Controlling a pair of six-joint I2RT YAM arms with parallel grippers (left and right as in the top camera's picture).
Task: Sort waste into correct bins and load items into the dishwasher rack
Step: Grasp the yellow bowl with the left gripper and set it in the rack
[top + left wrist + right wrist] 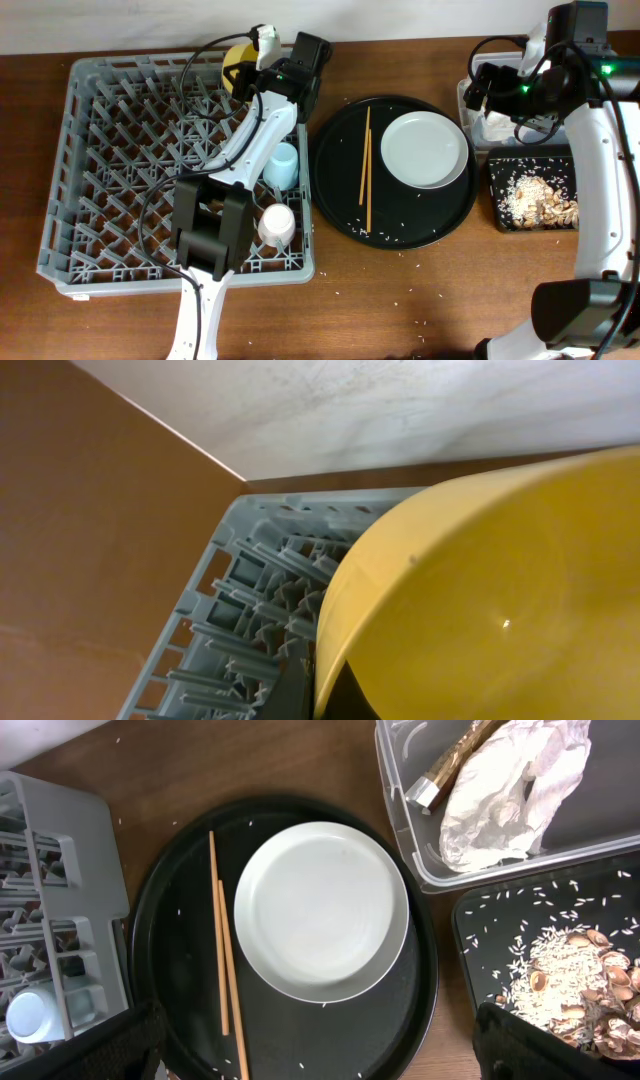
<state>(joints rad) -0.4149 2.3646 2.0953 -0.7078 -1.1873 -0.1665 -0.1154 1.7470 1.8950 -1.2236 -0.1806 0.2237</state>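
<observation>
My left gripper (pixel 252 68) is shut on the rim of the yellow bowl (pixel 237 56) over the far edge of the grey dishwasher rack (pixel 100 200). In the left wrist view the bowl (pixel 480 590) fills the right side, with a dark finger (pixel 335 698) on its rim above the rack (pixel 230 620). A light-blue cup (pixel 282 165) and a white cup (pixel 277 222) sit in the rack's right side. The plate (pixel 425 150) and chopsticks (pixel 367 170) lie on the round tray. My right gripper (pixel 485 92) hovers open and empty (pixel 320 1065) near the plate (pixel 322 910) and the clear tub.
The round black tray (pixel 340 200) carries scattered rice grains. The clear tub (pixel 400 810) holds the crumpled napkin (pixel 510 795) and a wrapper scrap. The flat black tray (pixel 470 920) holds rice and food chunks (pixel 570 980). A few grains lie on the table in front.
</observation>
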